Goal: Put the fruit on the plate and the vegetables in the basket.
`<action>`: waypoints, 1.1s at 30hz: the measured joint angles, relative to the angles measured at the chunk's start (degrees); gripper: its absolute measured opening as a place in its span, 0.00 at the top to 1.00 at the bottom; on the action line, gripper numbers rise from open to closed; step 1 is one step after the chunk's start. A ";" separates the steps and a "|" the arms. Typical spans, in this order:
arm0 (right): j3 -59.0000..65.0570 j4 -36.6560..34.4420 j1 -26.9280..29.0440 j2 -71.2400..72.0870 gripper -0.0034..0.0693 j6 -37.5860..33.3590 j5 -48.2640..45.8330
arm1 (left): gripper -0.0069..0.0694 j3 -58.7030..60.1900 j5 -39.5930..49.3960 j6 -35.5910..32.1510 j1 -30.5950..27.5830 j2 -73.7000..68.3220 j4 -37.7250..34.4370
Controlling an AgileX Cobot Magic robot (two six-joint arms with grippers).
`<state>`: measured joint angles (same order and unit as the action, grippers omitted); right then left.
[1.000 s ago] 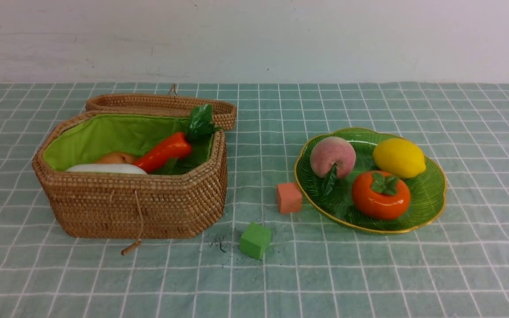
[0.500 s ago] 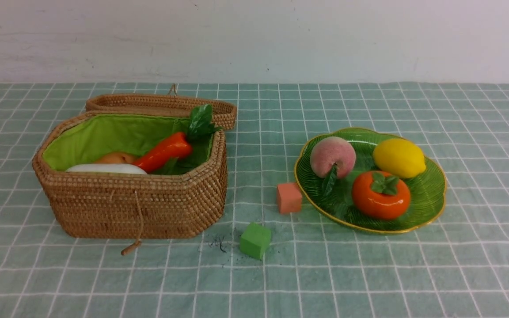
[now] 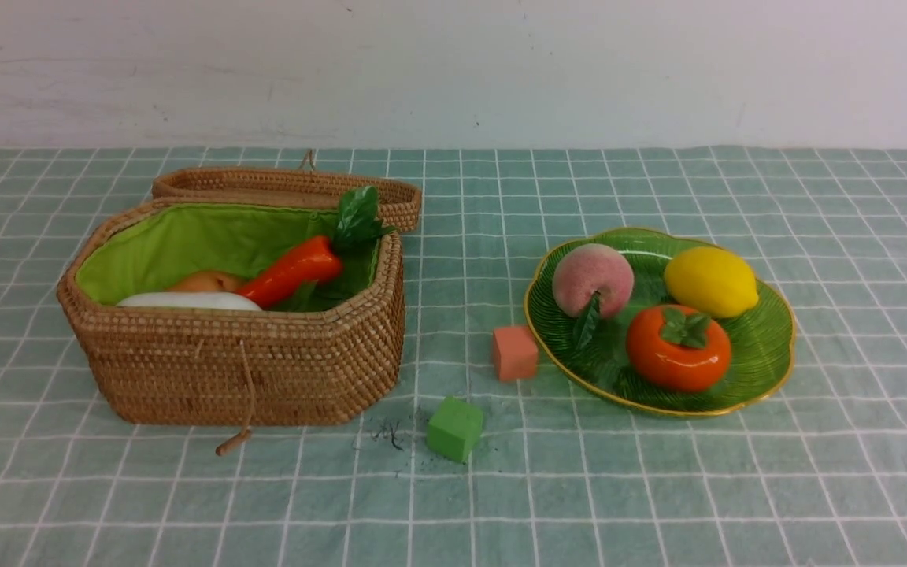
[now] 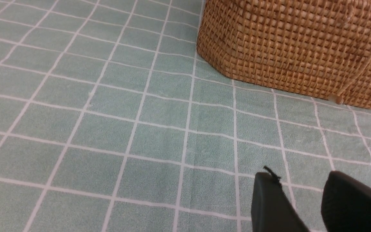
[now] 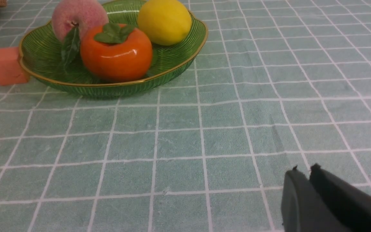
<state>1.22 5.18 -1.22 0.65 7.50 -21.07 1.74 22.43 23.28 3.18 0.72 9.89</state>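
Left gripper point(image 4: 296, 183) jaws parted, empty; right gripper point(image 5: 304, 172) jaws nearly together, empty.

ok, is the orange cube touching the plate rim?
Cannot tell. In the front view the orange cube sits right against the plate rim with no visible gap; in the right wrist view the rim overlaps the cube's edge, so contact isn't shown plainly.

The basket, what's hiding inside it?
Inside the basket you can see an orange-red carrot with green leaves, a white radish and a bit of something tan. The front wall covers whatever lies lower down.
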 joint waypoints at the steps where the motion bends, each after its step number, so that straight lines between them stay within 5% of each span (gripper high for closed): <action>1: 0.00 0.00 0.00 0.00 0.88 0.00 0.00 | 0.60 0.00 0.00 0.00 0.00 0.00 0.00; 33: 0.00 0.00 0.00 0.00 0.82 0.00 0.00 | 0.60 0.00 0.00 0.00 0.00 0.00 0.00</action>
